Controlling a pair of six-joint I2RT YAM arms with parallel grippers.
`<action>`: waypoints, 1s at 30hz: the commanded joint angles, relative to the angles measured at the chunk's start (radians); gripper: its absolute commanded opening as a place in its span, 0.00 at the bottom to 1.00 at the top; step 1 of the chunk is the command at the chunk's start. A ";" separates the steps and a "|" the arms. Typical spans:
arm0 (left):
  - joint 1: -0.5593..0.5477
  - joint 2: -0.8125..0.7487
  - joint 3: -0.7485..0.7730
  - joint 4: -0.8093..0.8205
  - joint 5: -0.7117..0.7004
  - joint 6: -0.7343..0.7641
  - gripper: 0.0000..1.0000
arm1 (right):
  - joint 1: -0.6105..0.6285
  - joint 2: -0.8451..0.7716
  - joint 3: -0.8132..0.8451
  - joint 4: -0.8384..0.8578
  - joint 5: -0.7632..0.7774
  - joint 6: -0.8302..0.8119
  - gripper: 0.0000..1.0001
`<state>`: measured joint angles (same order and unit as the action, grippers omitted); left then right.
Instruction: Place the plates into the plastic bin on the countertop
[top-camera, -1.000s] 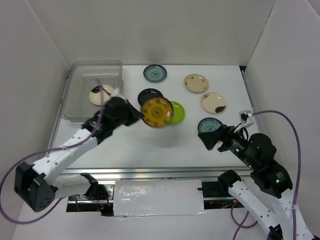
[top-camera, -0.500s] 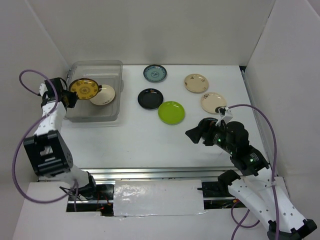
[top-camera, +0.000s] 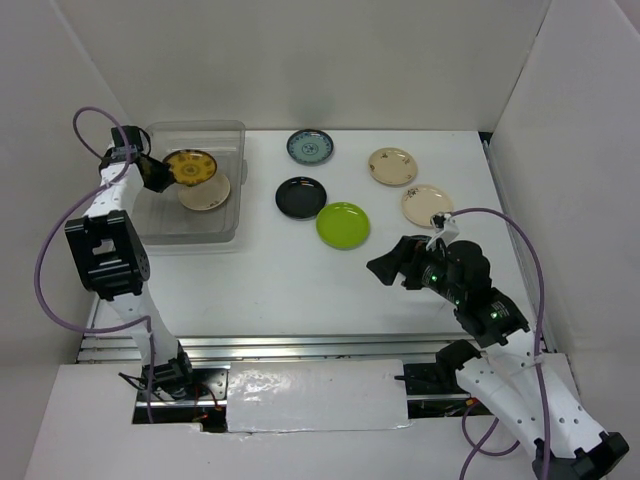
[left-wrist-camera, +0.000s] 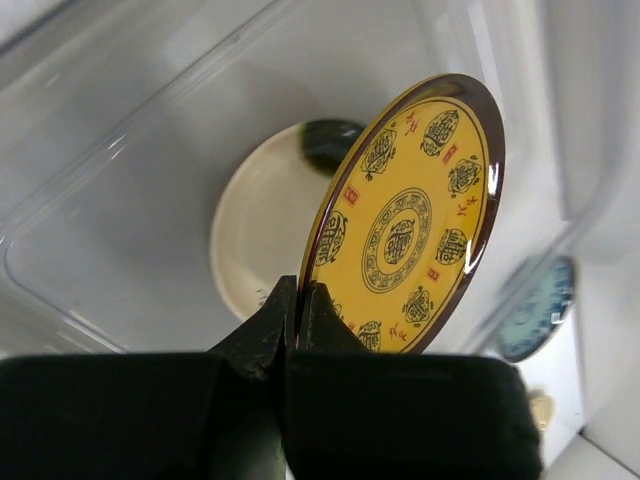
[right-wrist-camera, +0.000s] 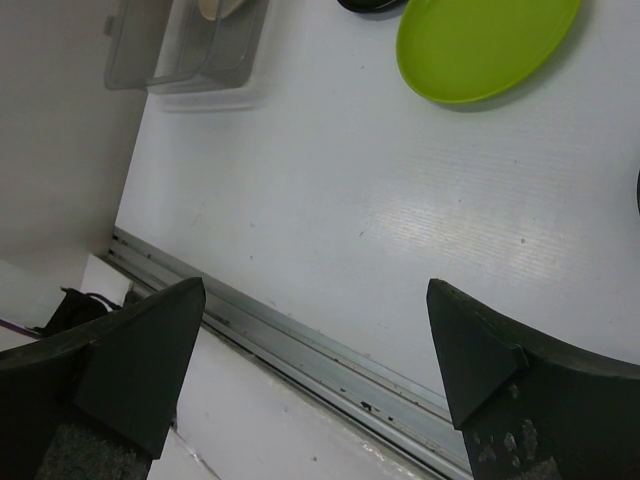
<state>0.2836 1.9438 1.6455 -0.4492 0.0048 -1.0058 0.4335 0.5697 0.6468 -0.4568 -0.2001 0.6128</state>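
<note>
My left gripper (top-camera: 163, 173) (left-wrist-camera: 297, 298) is shut on the rim of the brown-gold patterned plate (top-camera: 191, 166) (left-wrist-camera: 405, 228). It holds the plate tilted on edge over the clear plastic bin (top-camera: 192, 129) (left-wrist-camera: 90, 210). A cream plate with a dark mark (top-camera: 206, 193) (left-wrist-camera: 258, 240) lies in the bin below it. My right gripper (top-camera: 386, 268) (right-wrist-camera: 315, 300) is open and empty above the white countertop (top-camera: 270, 285). On the countertop lie a black plate (top-camera: 300, 197), a lime green plate (top-camera: 343, 225) (right-wrist-camera: 480, 45), a blue-patterned plate (top-camera: 310, 147) and two cream plates (top-camera: 392, 166) (top-camera: 427, 205). The second blue-patterned plate is hidden under my right arm.
A metal rail (top-camera: 300, 345) (right-wrist-camera: 300, 340) runs along the near table edge, just below my right gripper. White walls (top-camera: 60, 120) close in on the left, back and right. A purple cable (top-camera: 85, 125) loops beside the bin.
My left gripper carried the brown-gold plate from above the table's middle to over the bin. My right arm swung left and now covers the near blue-patterned plate.
</note>
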 joint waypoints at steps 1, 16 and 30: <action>-0.015 0.027 -0.021 -0.046 0.000 0.016 0.00 | -0.012 0.018 0.010 0.069 0.005 -0.001 1.00; -0.061 -0.100 -0.047 -0.091 -0.066 0.071 0.99 | -0.058 0.148 -0.036 0.190 -0.038 0.050 1.00; -0.779 -0.399 -0.507 0.277 -0.013 0.112 0.99 | -0.084 -0.002 -0.055 0.120 0.145 0.197 1.00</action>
<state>-0.4511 1.4467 1.1961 -0.3073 -0.0620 -0.8906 0.3595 0.6590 0.5819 -0.3206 -0.1543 0.7589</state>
